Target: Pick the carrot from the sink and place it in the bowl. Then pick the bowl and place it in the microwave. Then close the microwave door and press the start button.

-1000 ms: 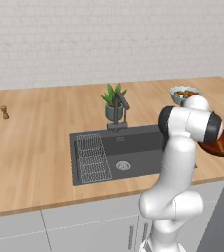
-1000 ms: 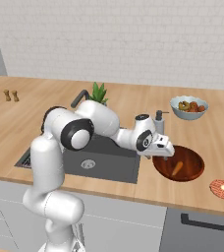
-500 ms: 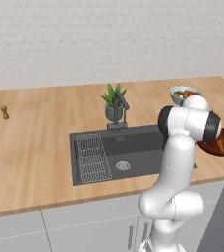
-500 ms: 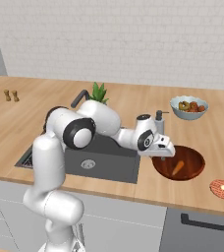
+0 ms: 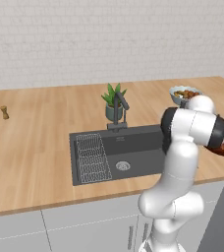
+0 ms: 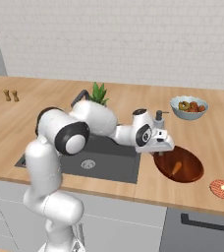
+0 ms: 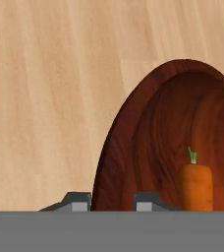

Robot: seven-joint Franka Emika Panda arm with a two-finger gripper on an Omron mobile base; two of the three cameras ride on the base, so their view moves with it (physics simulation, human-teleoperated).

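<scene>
The white Franka arm reaches from its base across the front of the dark grey sink [image 6: 101, 157] and stretches out low over the wooden counter [image 6: 217, 142], its wrist bent so the hand points down at the near-left rim of the reddish-brown bowl [image 6: 187, 170]. The gripper [image 6: 164, 146] is closed on that rim. In the hand view its two dark fingertips [image 7: 77, 201] stand spread on either side of the bowl's rim [image 7: 115, 147], one over bare counter and the other over the bowl's inner wall, with the rim held between them.

The carrot [image 6: 176, 168] lies inside the bowl, just beyond the gripper and to its right in the right base view, clear of the fingers. The hand view shows it [image 7: 196, 186] close beside the inner fingertip, its green stub pointing away from the hand.

Farther behind the gripper, a pale bowl of fruit [image 6: 188, 107] sits well apart on the counter, and a small round orange item [image 6: 222, 189] lies past the wooden bowl on its far side from the hand. No writing or labels can be read anywhere.
</scene>
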